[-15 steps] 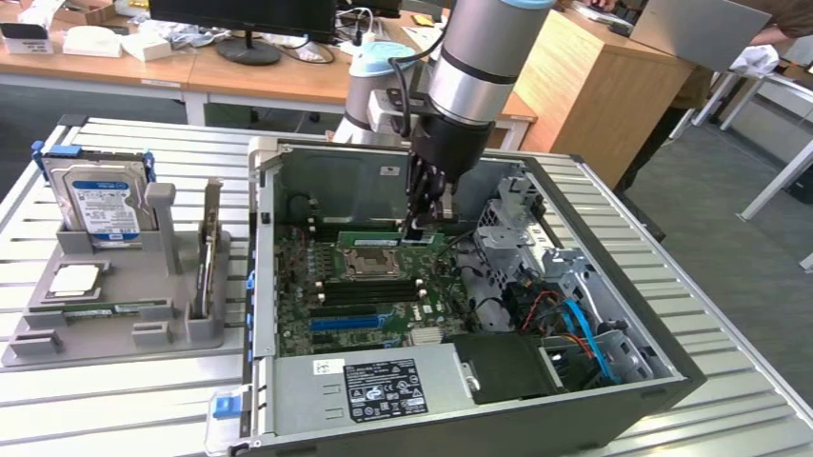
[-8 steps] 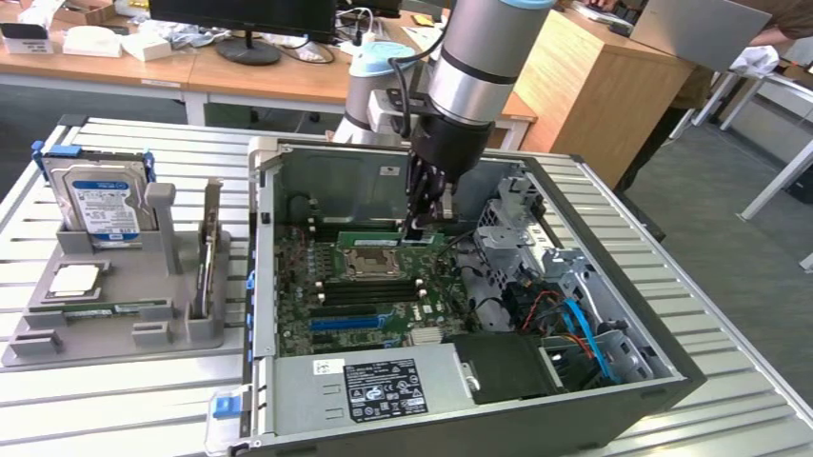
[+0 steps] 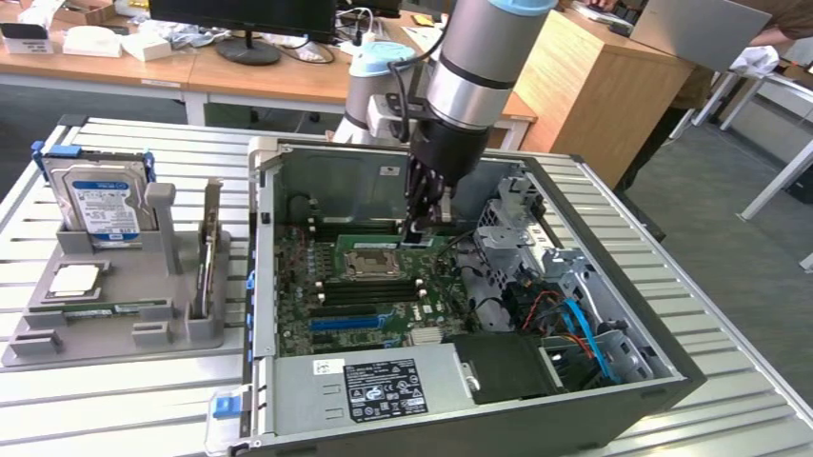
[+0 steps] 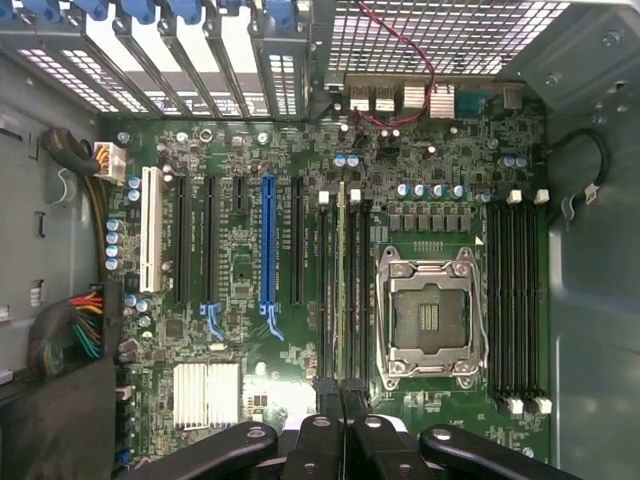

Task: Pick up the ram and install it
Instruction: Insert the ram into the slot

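Observation:
The ram (image 4: 342, 270) is a thin green stick seen edge-on, held in the air above the black memory slots just beside the CPU socket (image 4: 428, 316) on the motherboard. In the exterior view the ram (image 3: 368, 244) shows as a green strip along the far side of the socket. My gripper (image 3: 421, 231) reaches straight down into the open computer case (image 3: 635, 381), over the end of the stick at the exterior view's right. In the wrist view my gripper (image 4: 341, 395) has its two black fingers shut on that end of the ram.
A long blue slot (image 4: 268, 240) and black card slots lie beside the memory slots. The power supply (image 3: 368, 386) fills the case's near side, with drive cages and cables at the exterior view's right. A grey holder (image 3: 121, 319) with a hard drive (image 3: 102, 200) stands at the left.

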Robot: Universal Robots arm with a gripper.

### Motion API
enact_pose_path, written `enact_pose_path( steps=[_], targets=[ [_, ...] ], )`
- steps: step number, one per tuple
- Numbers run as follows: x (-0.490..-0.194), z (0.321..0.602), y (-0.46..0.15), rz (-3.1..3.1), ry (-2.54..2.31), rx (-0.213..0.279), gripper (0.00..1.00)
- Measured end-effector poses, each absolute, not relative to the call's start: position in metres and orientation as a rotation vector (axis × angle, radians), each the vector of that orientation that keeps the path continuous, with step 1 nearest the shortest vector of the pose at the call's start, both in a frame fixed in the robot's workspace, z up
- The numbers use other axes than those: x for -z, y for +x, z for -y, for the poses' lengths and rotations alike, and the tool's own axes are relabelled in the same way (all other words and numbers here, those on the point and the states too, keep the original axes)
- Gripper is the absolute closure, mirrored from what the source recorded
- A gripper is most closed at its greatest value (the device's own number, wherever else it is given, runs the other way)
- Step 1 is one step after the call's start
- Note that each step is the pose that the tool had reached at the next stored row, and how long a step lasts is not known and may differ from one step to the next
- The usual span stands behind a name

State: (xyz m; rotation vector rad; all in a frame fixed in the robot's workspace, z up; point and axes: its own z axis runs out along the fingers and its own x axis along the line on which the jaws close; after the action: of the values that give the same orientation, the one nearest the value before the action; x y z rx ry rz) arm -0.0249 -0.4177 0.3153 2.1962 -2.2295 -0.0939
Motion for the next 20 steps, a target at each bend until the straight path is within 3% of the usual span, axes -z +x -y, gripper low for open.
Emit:
enact_pose_path(
  steps=[20],
  targets=[
    [-0.291,0.418,-0.025,2.229,2.196,0.094,0.89]
  ],
)
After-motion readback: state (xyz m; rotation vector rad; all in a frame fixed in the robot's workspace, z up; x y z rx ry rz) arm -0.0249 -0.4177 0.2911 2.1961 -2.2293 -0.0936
